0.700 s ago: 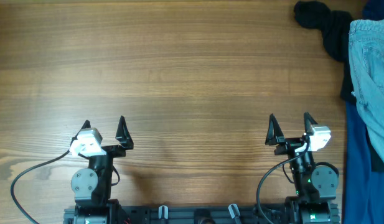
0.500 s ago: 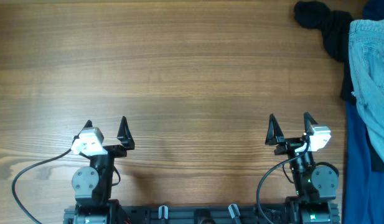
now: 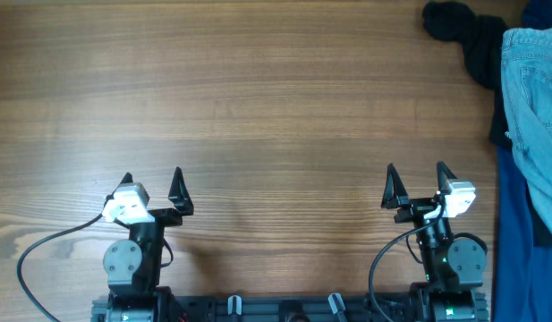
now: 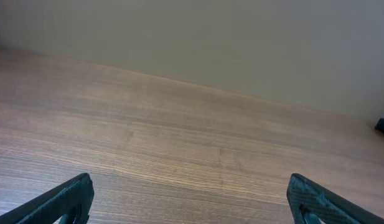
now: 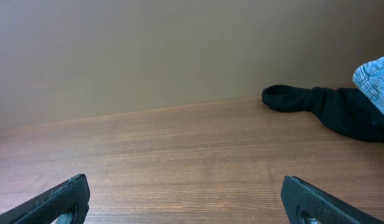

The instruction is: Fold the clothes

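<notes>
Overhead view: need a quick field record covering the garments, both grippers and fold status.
denim shorts: light blue, rumpled, at the table's right edge, partly out of frame
black garment: far right corner, against the shorts' left side
dark blue fabric: right edge; shorts appear to lie over it
left gripper: open, empty, near side
right gripper: open, empty, near side, apart from the shorts
table: wood grain
fold status: not begun; neither gripper touches the shorts

The left end effector point(image 3: 151, 185) and right end effector point(image 3: 417, 179) sit at the counter's point(image 3: 276, 98) near edge. Denim shorts point(image 3: 531, 107) lie far right, touching another garment point(image 3: 463, 36) on their left.
</notes>
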Tool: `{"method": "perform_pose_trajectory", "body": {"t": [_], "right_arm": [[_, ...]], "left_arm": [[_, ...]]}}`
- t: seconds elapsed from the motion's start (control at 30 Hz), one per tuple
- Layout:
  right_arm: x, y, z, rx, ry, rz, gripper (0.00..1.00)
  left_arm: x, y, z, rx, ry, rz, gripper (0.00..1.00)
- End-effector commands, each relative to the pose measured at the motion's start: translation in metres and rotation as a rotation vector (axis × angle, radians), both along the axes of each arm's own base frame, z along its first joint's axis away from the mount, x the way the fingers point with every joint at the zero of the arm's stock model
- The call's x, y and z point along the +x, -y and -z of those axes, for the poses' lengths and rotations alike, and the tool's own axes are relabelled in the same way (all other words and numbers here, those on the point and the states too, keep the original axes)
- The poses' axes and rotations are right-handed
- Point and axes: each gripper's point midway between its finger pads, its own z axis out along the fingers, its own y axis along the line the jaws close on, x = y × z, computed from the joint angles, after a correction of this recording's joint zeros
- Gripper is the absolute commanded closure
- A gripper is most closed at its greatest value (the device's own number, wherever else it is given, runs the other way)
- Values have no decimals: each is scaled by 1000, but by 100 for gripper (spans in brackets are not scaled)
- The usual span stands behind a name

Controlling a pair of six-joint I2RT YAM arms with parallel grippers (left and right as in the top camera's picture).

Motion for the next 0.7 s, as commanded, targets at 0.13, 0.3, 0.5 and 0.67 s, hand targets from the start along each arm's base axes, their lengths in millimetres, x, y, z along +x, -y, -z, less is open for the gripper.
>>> {"method": "perform_pose_trajectory", "body": {"t": [0.13, 0.3, 0.5, 0.67], "right_arm": [[1, 3, 1, 7, -3, 16, 1], [1, 3, 1, 6, -3, 16, 0], [1, 3, 0, 7, -2, 16, 0], [0, -7, 0, 565, -68, -30, 0]], "left_arm": [[0, 1, 3, 20, -9, 5, 0], [0, 1, 3, 20, -9, 5, 0], [0, 1, 3, 20, -9, 5, 0], [0, 1, 3, 20, -9, 5, 0]]}}
